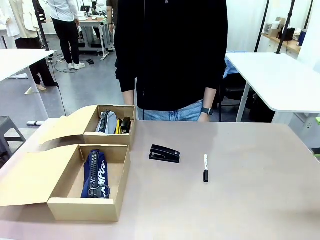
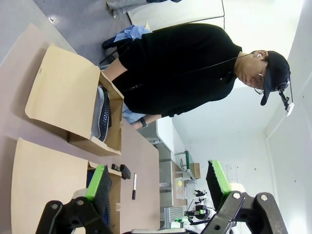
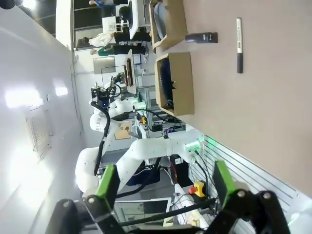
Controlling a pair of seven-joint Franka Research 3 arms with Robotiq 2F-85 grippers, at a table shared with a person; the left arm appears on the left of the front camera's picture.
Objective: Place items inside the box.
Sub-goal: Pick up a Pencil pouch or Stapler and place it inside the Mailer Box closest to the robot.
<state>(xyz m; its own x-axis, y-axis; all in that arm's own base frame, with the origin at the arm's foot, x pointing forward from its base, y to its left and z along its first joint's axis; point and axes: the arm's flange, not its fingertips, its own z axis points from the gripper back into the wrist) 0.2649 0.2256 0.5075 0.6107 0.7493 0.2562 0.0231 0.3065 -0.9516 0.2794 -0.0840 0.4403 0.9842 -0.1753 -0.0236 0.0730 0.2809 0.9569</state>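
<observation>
**Both jaws wide apart; pouch in the box, stapler outside it**

The left jaws stand spread wide, with nothing between the green pads (image 2: 97,181). The right jaws are parted too (their pads (image 3: 108,179) hold only air). The navy-blue pouch (image 1: 96,171) lies lengthwise inside the box (image 1: 85,209), its ring pull toward the near wall, with free floor on its right. The flap lid (image 1: 27,175) lies open to the box's left. The black stapler (image 1: 164,154) sits on the tabletop (image 1: 260,195) right of the box, clear of its wall. A marker pen (image 1: 205,168) lies farther right, then bare tabletop to the edge. A smaller box (image 1: 112,138) stands just behind.
</observation>
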